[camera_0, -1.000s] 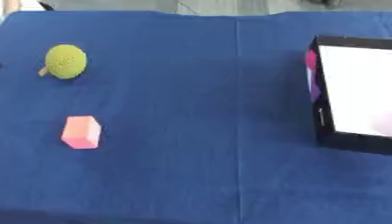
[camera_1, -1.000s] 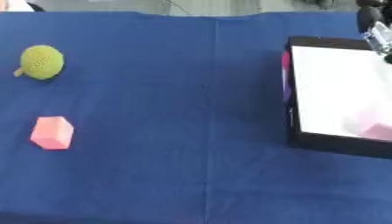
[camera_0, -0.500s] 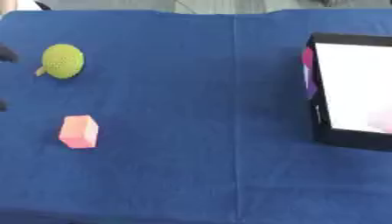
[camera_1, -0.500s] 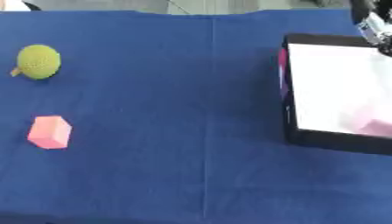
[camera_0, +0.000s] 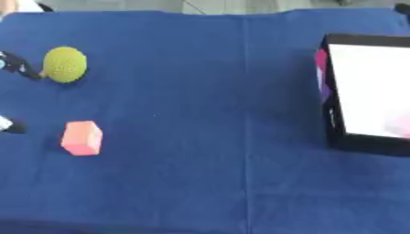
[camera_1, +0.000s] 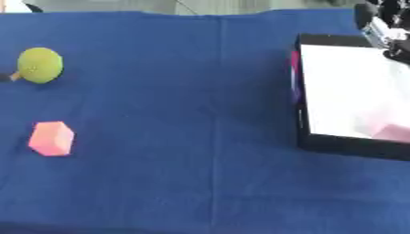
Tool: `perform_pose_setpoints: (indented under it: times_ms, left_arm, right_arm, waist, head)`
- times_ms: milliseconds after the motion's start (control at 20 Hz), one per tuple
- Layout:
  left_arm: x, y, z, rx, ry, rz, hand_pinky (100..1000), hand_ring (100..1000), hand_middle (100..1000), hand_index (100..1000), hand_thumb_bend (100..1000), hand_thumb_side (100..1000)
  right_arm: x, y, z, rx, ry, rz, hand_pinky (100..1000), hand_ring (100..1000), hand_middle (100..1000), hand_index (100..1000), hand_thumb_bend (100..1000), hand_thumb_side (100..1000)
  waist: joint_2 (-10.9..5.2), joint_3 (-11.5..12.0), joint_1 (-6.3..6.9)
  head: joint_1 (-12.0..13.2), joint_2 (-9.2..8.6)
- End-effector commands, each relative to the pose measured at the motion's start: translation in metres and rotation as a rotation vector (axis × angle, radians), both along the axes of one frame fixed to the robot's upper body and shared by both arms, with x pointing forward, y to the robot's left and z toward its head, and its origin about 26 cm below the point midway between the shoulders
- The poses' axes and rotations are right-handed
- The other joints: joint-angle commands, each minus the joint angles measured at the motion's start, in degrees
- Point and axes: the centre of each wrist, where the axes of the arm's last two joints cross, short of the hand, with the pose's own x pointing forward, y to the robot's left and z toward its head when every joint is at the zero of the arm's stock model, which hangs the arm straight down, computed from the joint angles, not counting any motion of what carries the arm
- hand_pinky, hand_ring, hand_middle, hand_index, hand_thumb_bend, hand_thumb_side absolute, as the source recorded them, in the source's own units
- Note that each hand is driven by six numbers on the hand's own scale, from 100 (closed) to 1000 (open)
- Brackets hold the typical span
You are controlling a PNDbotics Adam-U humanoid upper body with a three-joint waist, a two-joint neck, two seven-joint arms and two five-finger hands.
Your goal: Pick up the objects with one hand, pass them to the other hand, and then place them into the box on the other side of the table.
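A yellow-green bumpy ball (camera_0: 64, 64) lies at the table's far left. A pink block (camera_0: 83, 137) lies nearer, below it. My left hand (camera_0: 14, 65) shows only as dark fingertips at the left edge: one tip touches or nearly touches the ball's left side, and another tip (camera_0: 8, 124) sits left of the block. The tips are spread apart and hold nothing. A black box (camera_1: 340, 142) with a white inside stands at the right, with a pale pink thing (camera_1: 391, 132) in its near right corner. My right hand (camera_1: 383, 25) hovers over the box's far right corner, mostly cut off.
A blue cloth (camera_0: 200, 114) covers the whole table. The box's left wall (camera_1: 295, 77) carries pink and purple print. The table's far edge runs along the top of the views.
My left hand's fingertips have come in from the left edge toward the ball and the block. The ball, block and box lie where they were.
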Motion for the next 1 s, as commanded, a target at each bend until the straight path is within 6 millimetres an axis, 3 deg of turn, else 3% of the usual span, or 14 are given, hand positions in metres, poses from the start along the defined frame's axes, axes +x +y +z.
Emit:
perform_pose_setpoints:
  times_ms: [50,200,550,1000]
  left_arm:
    - [-0.004,-0.007,0.007,0.101,0.047,-0.143,939,896,802,879,611,468]
    - [-0.007,-0.013,0.005,0.126,0.049,-0.161,938,899,804,873,628,438]
    - [-0.005,-0.025,-0.006,0.197,0.040,-0.146,933,905,799,860,647,249]
    - [-0.004,-0.046,-0.021,0.193,0.024,-0.132,938,912,800,860,643,251]
  right_arm:
    - [0.000,0.001,0.008,-0.032,-0.016,0.003,1000,1000,1000,1000,100,384]
    - [0.000,0.002,0.006,-0.041,-0.009,0.007,1000,1000,1000,1000,100,389]
    - [0.002,0.003,0.002,-0.046,0.008,0.007,1000,1000,1000,1000,100,433]
    - [0.005,0.002,0.000,-0.045,0.025,0.005,1000,1000,1000,1000,100,444]
  waist:
    - [-1.60,-0.01,0.07]
    - [-1.59,0.00,0.05]
    - [-1.53,-0.04,0.02]
    - [-1.50,-0.09,0.10]
  head:
    - [0.40,0.28]
    - [0.55,0.38]
    - [0.89,0.55]
    - [1.09,0.64]
